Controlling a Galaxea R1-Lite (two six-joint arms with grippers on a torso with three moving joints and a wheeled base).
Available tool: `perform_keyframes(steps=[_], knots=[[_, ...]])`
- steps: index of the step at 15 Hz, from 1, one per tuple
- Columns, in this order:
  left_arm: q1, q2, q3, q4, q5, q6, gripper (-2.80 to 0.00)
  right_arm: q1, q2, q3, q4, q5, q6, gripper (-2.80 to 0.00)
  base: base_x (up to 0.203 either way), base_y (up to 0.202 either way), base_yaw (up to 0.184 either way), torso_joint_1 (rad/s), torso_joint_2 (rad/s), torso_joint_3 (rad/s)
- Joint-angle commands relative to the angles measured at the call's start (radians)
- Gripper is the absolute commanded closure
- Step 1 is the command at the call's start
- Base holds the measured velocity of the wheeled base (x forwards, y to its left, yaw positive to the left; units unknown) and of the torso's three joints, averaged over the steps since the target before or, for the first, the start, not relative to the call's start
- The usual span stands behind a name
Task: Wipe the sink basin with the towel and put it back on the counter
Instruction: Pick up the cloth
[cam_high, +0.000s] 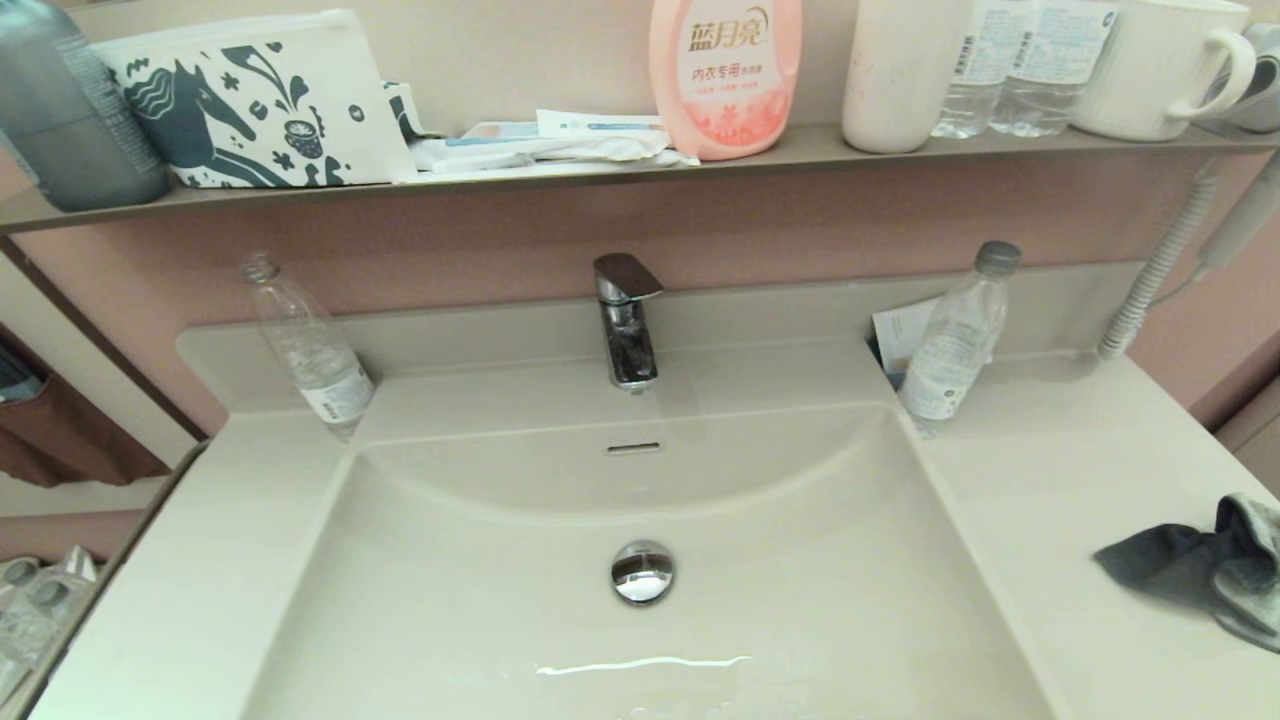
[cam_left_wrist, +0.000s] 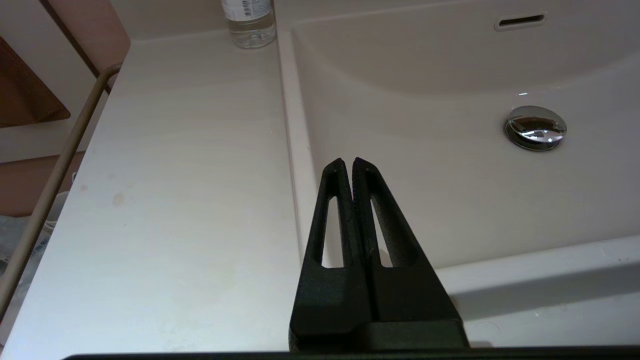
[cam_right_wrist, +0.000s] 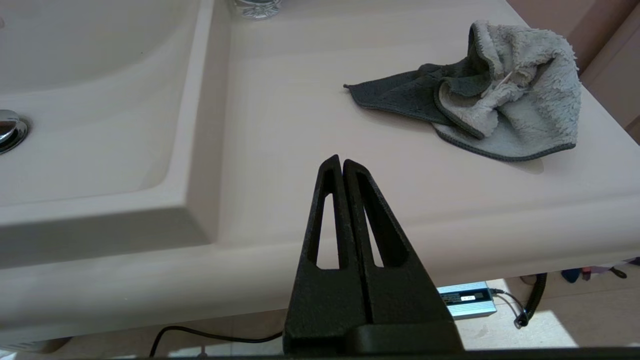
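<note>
The off-white sink basin (cam_high: 480, 590) fills the middle, with its chrome drain plug (cam_high: 642, 571) and overflow slot (cam_high: 634, 447). The towel (cam_high: 1200, 565) lies crumpled on the counter (cam_high: 1060, 480) at the far right, dark face and pale fluffy face both showing (cam_right_wrist: 480, 100). My right gripper (cam_right_wrist: 342, 161) is shut and empty, held near the counter's front edge, short of the towel. My left gripper (cam_left_wrist: 348, 162) is shut and empty, over the basin's left rim near the front. Neither arm shows in the head view.
A chrome tap (cam_high: 625, 320) stands behind the basin. A clear bottle (cam_high: 310, 345) stands at the back left of the counter, another (cam_high: 955, 340) at the back right. A wall shelf (cam_high: 600, 165) above carries a horse-print pouch, a pink bottle and cups. A coiled hose (cam_high: 1150, 270) hangs at the right.
</note>
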Motion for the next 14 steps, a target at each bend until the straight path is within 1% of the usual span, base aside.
perform_keyframes(steps=[1,2,3,4,6,9,11,14], knots=[[0.0,0.002,0.0,0.0,0.0,0.0,0.0,0.0,0.0,-0.001,0.0,0.0,-0.005,0.0,0.0,0.0,0.0,0.0,0.0,0.0],[0.0,0.002,0.0,0.0,0.0,0.0,0.0,0.0,0.0,-0.018,0.003,0.001,-0.009,0.0,0.0,0.0,0.0,0.0,0.0,0.0],[0.0,0.002,0.0,0.0,0.0,0.0,0.0,0.0,0.001,-0.074,0.013,0.001,-0.01,0.0,0.0,0.0,0.0,0.0,0.0,0.0],[0.0,0.002,0.0,0.0,0.0,0.0,0.0,0.0,0.011,-0.144,0.03,0.0,-0.011,0.0,0.0,0.0,0.0,0.0,0.0,0.0],[0.0,0.002,0.0,0.0,0.0,0.0,0.0,0.0,0.093,-0.31,0.085,-0.007,-0.011,0.0,0.0,0.0,0.0,0.0,0.0,0.0],[0.0,0.002,0.0,0.0,0.0,0.0,0.0,0.002,0.268,-0.43,0.109,-0.082,-0.008,0.0,0.0,0.0,0.0,0.0,0.0,0.0],[0.0,0.002,0.0,0.0,0.0,0.0,0.0,0.003,0.396,-0.469,0.114,-0.14,0.016,0.0,0.0,0.0,0.0,0.0,0.0,0.0],[0.0,0.002,0.0,0.0,0.0,0.0,0.0,0.0,0.647,-0.518,0.114,-0.214,0.055,0.0,0.0,0.0,0.0,0.0,0.0,0.0]])
